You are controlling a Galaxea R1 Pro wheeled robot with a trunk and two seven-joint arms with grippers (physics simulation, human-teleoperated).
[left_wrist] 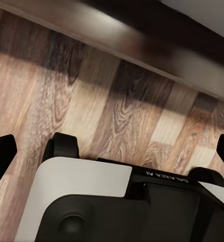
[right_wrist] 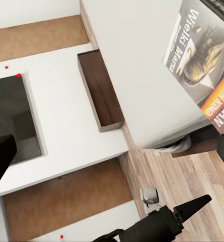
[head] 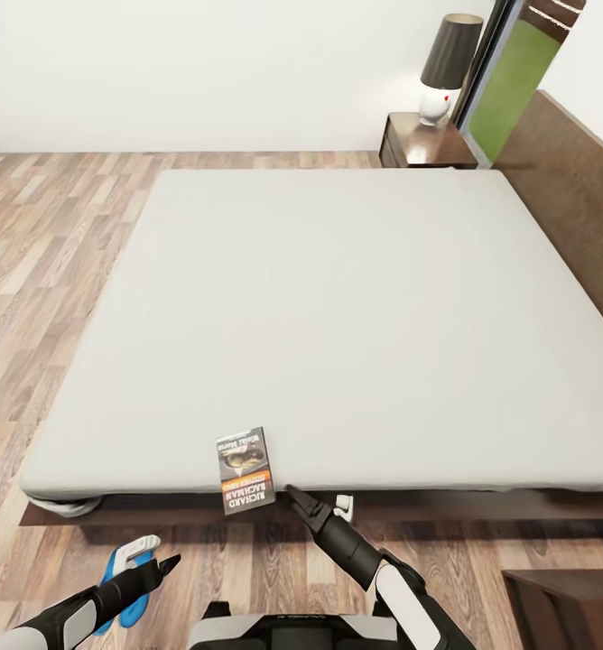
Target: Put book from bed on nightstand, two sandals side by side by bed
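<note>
book [right_wrist: 202,60] overhanging mattress [right_wrist: 137,65] edge

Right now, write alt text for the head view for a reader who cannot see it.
A book overhangs the near edge of a pale bed, with the right gripper just beside it. The left gripper hovers near a blue sandal on the wood floor; a nightstand with a lamp stands beyond the bed.

Bright, even light w/ soft shadow under the bed [head: 338,307] edge; wrist views slightly soft, no glare.
</note>
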